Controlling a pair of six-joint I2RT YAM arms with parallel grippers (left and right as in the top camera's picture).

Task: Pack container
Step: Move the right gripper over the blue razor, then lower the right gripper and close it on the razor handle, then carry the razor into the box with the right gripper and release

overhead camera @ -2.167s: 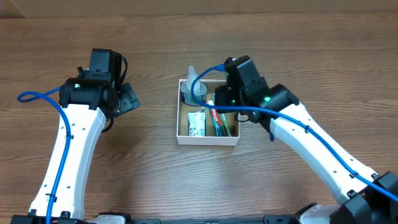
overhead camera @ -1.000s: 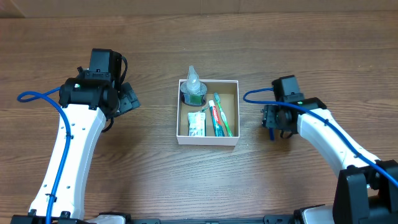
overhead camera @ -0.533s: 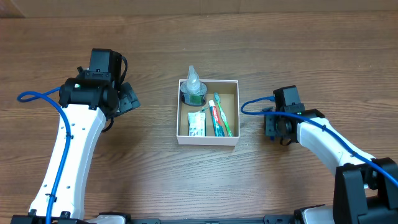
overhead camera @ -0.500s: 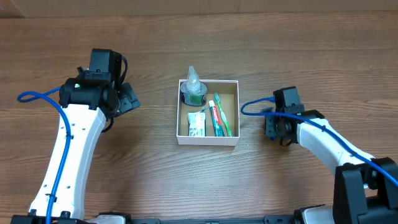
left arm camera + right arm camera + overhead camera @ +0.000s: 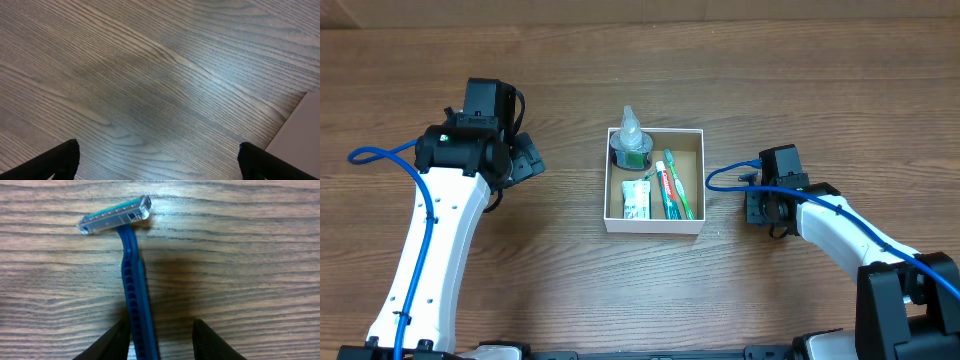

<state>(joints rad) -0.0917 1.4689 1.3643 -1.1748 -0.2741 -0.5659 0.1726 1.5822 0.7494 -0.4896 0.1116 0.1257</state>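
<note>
The container (image 5: 654, 225) is a small white-walled box with a brown inside, at the table's middle. It holds a clear bottle with green liquid (image 5: 632, 146), a red and white tube (image 5: 666, 184), a green toothbrush (image 5: 679, 195) and a small white packet (image 5: 636, 200). A blue razor (image 5: 133, 280) lies on the wood in the right wrist view. My right gripper (image 5: 159, 342) is open, its fingers either side of the razor's handle, the left finger against it. In the overhead view this gripper (image 5: 766, 206) is right of the container and hides most of the razor. My left gripper (image 5: 526, 160) is open and empty, left of the container.
The left wrist view shows bare wood between the wide-open fingers (image 5: 159, 161) and a pale corner of the container (image 5: 301, 134) at the right edge. Blue cables run along both arms.
My right arm left the container, swung out to the right, then moved toward the table's front and settled over the razor. The left arm has not moved.
</note>
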